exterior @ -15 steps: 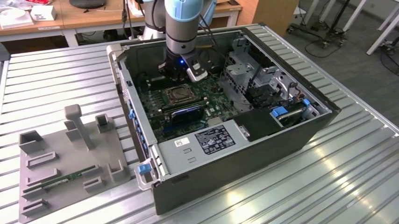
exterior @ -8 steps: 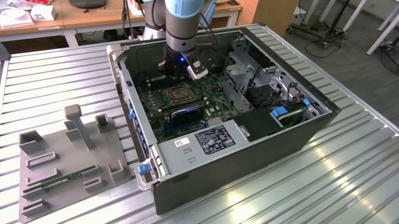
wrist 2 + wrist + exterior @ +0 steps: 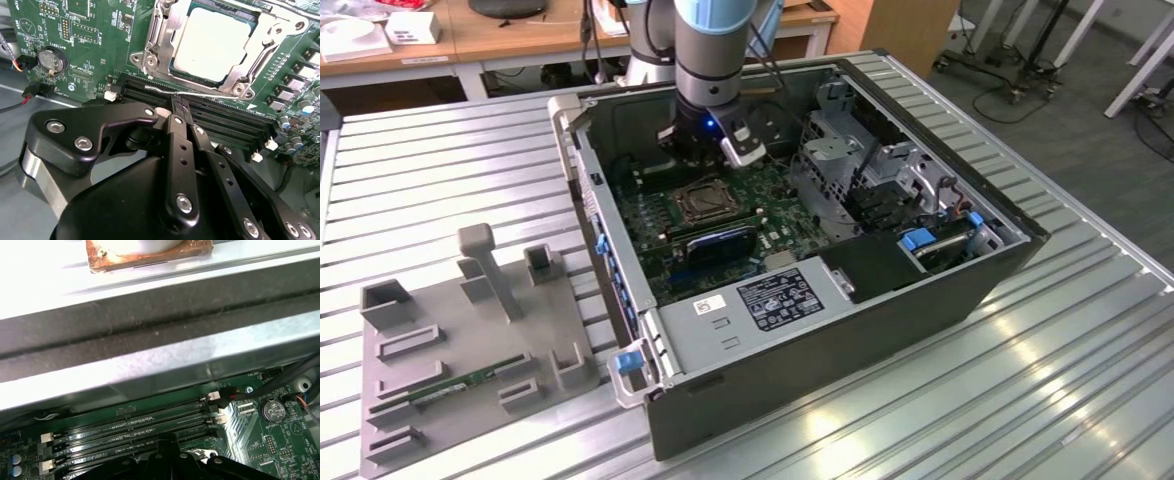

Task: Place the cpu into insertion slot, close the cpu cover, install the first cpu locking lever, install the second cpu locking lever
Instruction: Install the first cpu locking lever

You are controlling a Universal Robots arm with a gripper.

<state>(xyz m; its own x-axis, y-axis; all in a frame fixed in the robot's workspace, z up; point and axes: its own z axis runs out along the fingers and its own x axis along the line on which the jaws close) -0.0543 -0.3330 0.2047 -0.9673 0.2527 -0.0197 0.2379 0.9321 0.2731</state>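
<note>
In the exterior view the end effector (image 3: pixel 711 148) hangs inside the open computer case (image 3: pixel 881 370), with the insertion slot (image 3: pixel 700 203) just beneath its tips. In the second wrist view it is clenched with no gap showing. Its tips sit at the thin cpu locking lever (image 3: pixel 220 95) (pinched or merely pressed, I cannot tell), a wire running crosswise to the fingers. Just beyond lies the cpu (image 3: pixel 212 42), seated under the cpu cover (image 3: pixel 155 37). In the first wrist view, memory slots (image 3: pixel 135 422) lie ahead.
</note>
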